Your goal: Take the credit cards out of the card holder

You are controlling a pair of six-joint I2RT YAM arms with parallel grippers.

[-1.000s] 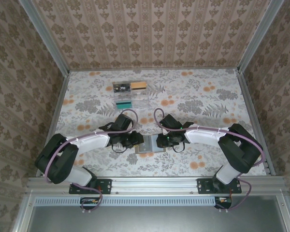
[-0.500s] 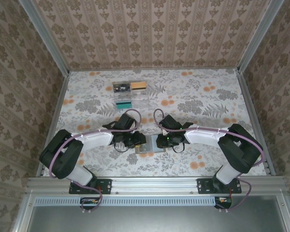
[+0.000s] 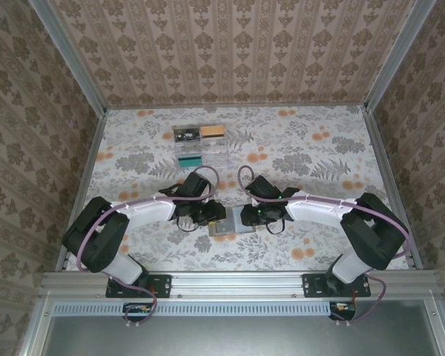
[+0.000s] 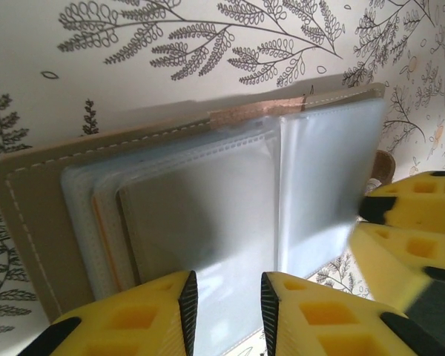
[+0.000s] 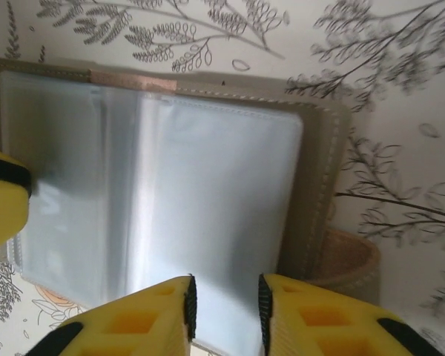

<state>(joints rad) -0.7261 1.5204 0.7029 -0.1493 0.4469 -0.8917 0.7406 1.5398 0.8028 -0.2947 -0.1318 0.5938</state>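
Card holder open, cards not yet out; both grippers set at the sleeve edges.
Left gripper [image 4: 226,308]: jaws narrowly parted, astride the near edge of the clear sleeves [image 4: 319,185]. The card holder [image 3: 231,220] lies flat on the table [image 3: 297,141] between the arms, with no cards discernible inside the cloudy pockets. Right gripper [image 5: 224,308]: jaws likewise narrow, astride its side. Next move, likely: one pins the holder while the other pinches a card edge and slides it out. No writing legible.

The card holder's [image 4: 37,222] cloudy sleeves [image 4: 208,215] hid whatever lay inside them. Its lower edge ran out of frame between the fingers of the left gripper [image 4: 226,308] and the right gripper [image 5: 224,311], so any pinch was unclear. From above, the clear tray's [image 3: 202,148] contents were too small to name.
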